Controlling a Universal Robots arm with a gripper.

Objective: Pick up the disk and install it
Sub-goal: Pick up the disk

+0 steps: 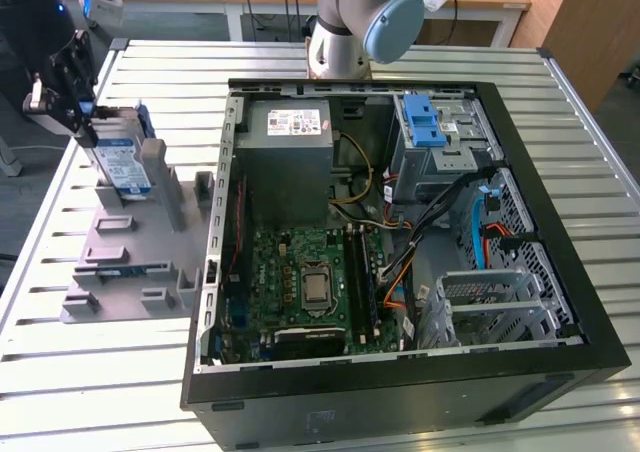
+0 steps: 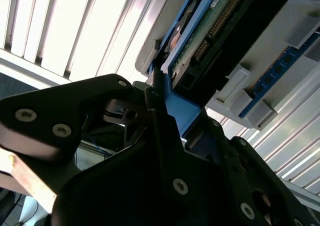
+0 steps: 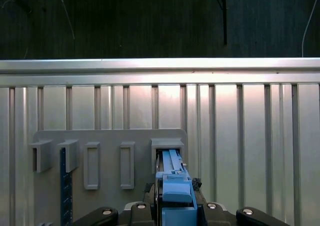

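The disk (image 1: pixel 122 162), silver with a white-and-blue label and blue rails, stands on edge in a slot of the grey fixture plate (image 1: pixel 120 262) at the exterior view's left. My gripper (image 1: pixel 82 112) is at the disk's upper end and shut on its blue end bracket. In the first wrist view the blue bracket (image 3: pixel 175 186) sits between the black fingers of my gripper (image 3: pixel 175 213), with the disk running into the fixture's slot (image 3: pixel 166 146). The second wrist view shows the disk's underside circuit board (image 2: pixel 220 31) and my gripper (image 2: pixel 167 108) clamped on the blue bracket.
An open black computer case (image 1: pixel 400 402) lies on the slatted metal table (image 1: pixel 100 372), to the exterior view's right of the fixture. Inside are a grey power-supply box (image 1: pixel 290 147), a motherboard (image 1: pixel 310 282), cables, and a grey drive cage (image 1: pixel 440 147) with a blue latch (image 1: pixel 422 120).
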